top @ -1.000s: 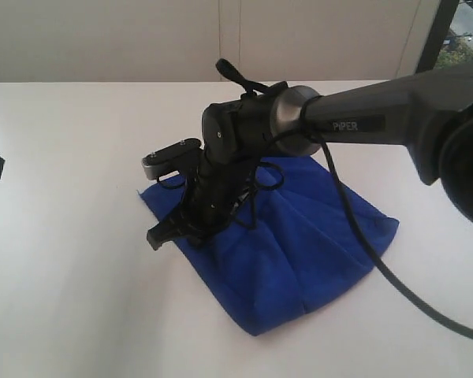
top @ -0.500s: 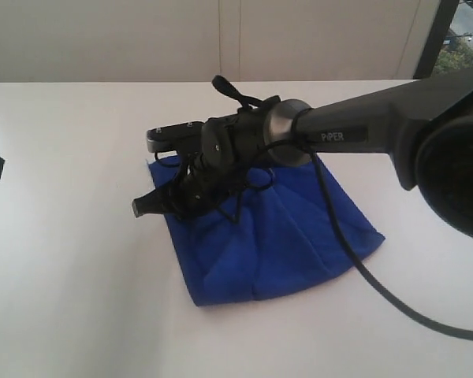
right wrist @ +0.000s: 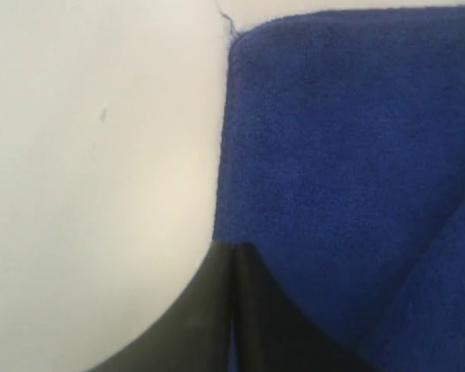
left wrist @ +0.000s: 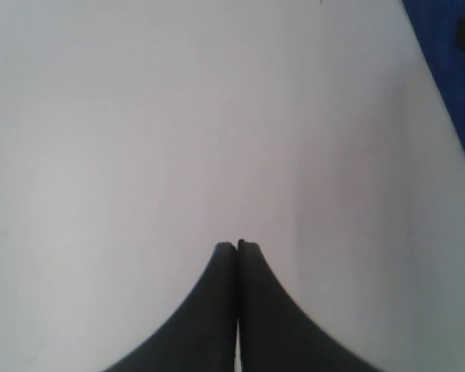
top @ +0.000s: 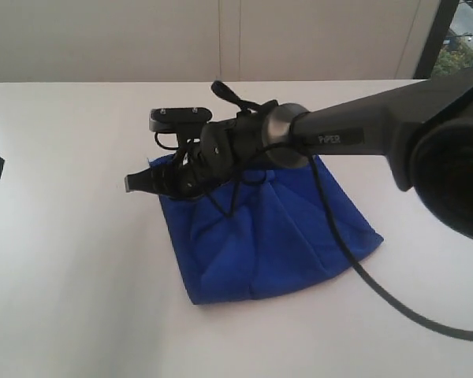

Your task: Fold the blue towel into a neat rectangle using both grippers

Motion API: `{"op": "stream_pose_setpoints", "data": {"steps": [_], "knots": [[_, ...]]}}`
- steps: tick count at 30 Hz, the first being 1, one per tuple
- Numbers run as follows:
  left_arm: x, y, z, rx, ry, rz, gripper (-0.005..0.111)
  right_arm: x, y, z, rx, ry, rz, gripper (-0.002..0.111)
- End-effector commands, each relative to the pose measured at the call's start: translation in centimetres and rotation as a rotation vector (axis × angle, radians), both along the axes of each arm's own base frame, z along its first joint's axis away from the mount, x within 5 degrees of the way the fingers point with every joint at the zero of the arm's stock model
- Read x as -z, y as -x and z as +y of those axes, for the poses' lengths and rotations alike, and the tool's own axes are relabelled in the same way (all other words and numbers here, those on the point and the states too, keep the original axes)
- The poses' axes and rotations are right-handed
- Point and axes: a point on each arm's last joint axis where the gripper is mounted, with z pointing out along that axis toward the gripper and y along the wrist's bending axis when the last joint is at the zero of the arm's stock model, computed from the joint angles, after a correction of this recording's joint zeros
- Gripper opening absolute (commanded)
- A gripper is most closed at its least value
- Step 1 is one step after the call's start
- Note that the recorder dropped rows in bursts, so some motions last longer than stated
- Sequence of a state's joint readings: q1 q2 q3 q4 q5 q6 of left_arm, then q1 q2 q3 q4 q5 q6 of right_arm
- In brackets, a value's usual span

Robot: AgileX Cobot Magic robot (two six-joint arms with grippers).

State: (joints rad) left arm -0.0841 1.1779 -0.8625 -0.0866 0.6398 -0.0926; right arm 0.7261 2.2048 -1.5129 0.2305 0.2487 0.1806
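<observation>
Exterior view: right hand [top: 134, 183] jaws together at blue towel [top: 276, 236] left edge; left wrist view: left hand [left wrist: 238, 243] closed, empty, over table [left wrist: 139, 116].

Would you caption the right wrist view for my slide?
Shut right gripper at edge of towel on white table.

The right arm [top: 378, 118] is showing a dark grey tapering shell and carrying white PIPER lettering [top: 335, 138] beside a silver ring [top: 280, 130]. A black cable [top: 378, 291] is trailing from its black wrist, which is bearing a grey plate [top: 177, 118] with small screws. The right claw [top: 134, 181] and left claw [left wrist: 238, 248] are showing narrow, pointed black jaws
</observation>
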Motion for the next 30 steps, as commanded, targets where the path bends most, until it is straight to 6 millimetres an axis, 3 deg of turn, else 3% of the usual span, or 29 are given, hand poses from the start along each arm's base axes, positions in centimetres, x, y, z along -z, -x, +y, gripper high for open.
{"op": "stream_pose_setpoints", "data": {"steps": [1, 5, 9, 20, 30], "knots": [[0.1, 0.2, 0.1, 0.0, 0.0, 0.008, 0.0, -4.8, 1.0, -0.9, -0.086, 0.042, -0.02, 0.0], [0.1, 0.2, 0.1, 0.0, 0.0, 0.008, 0.0, -6.4, 2.7, -2.3, -0.183, 0.202, 0.068, 0.0], [0.1, 0.2, 0.1, 0.0, 0.0, 0.008, 0.0, -5.3, 4.3, -3.0, -0.277, 0.329, 0.208, 0.0], [0.1, 0.2, 0.1, 0.0, 0.0, 0.008, 0.0, -2.5, 6.8, -1.0, -0.39, 0.428, 0.307, 0.0], [0.1, 0.2, 0.1, 0.0, 0.0, 0.008, 0.0, -0.5, 7.2, -0.5, -0.396, 0.448, 0.339, 0.0]]}}
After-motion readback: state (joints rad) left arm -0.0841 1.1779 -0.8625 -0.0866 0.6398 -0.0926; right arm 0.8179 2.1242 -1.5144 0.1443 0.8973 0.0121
